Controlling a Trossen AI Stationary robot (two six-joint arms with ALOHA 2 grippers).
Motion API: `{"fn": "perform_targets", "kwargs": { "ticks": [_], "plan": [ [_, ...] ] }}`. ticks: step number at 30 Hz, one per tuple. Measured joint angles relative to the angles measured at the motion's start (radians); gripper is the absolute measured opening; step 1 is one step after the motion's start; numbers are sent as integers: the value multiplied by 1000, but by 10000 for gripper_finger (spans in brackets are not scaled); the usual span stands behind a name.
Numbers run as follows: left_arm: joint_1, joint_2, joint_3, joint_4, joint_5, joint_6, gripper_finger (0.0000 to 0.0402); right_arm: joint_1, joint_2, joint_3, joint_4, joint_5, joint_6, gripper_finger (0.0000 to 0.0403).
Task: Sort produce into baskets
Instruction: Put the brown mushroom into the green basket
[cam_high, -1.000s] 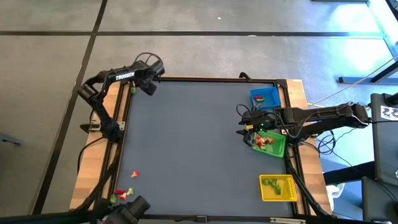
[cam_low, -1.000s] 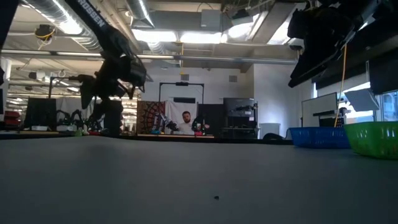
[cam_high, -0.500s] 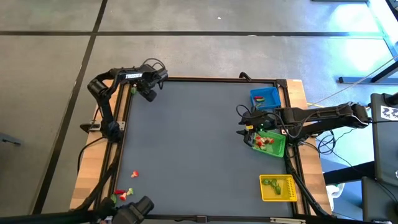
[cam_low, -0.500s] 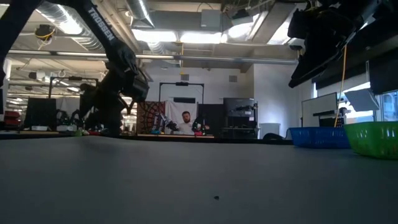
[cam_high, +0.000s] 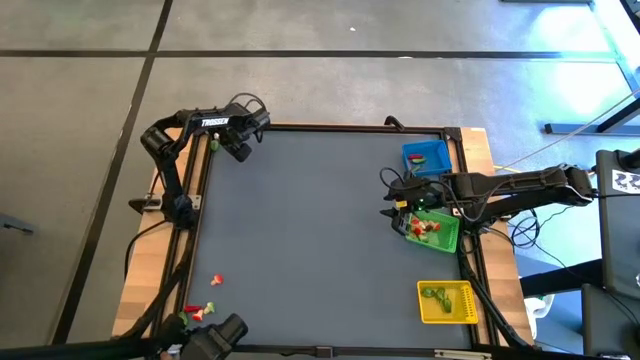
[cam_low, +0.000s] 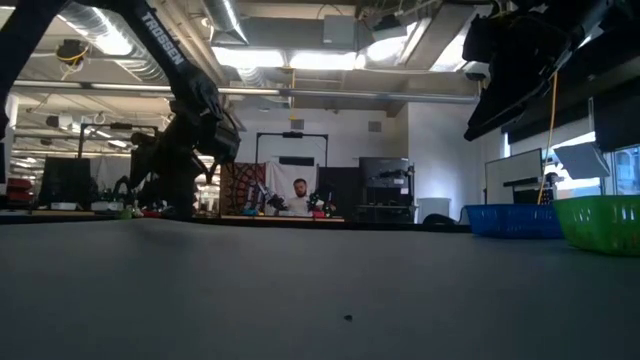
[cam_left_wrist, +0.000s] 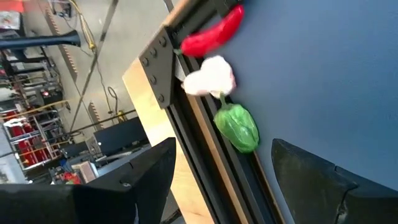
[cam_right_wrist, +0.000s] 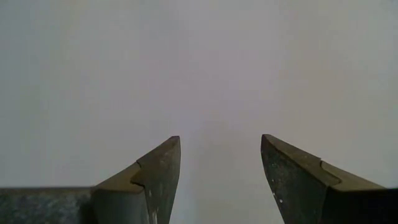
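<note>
My left gripper (cam_high: 236, 150) hangs open over the table's far left corner. In its wrist view (cam_left_wrist: 221, 186), a red piece (cam_left_wrist: 214, 32), a whitish piece (cam_left_wrist: 210, 78) and a green piece (cam_left_wrist: 237, 127) of produce lie on the mat along the table's frame; the fingers are short of them. My right gripper (cam_high: 390, 205) is open and empty above bare mat, just left of the green basket (cam_high: 432, 231), which holds red and green pieces. The blue basket (cam_high: 426, 158) stands beyond it. The yellow basket (cam_high: 447, 302), with green pieces, stands nearer.
More loose red and green produce (cam_high: 214, 282) lies at the near left corner (cam_high: 195, 312). The dark mat (cam_high: 310, 240) is bare between the arms. The raised table frame (cam_left_wrist: 163, 68) runs beside the far-left pieces. A person shows far off in the room (cam_low: 298, 197).
My left gripper has come down and a little toward the near edge at the table's far left corner, its arm folding back, and is still moving. My right arm has kept still.
</note>
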Motion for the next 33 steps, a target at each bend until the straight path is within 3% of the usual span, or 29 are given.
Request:
{"fn": "perform_targets", "kwargs": {
  "ticks": [10,19,33],
  "plan": [
    [54,0,0,177,4,-60,259,0,0,0,1,0,-3,223],
    [114,0,3,278,107,-104,250,0,0,0,0,-10,0,223],
    [156,12,3,285,181,-23,159,0,0,-1,-2,-10,-12,223]
  ]
}}
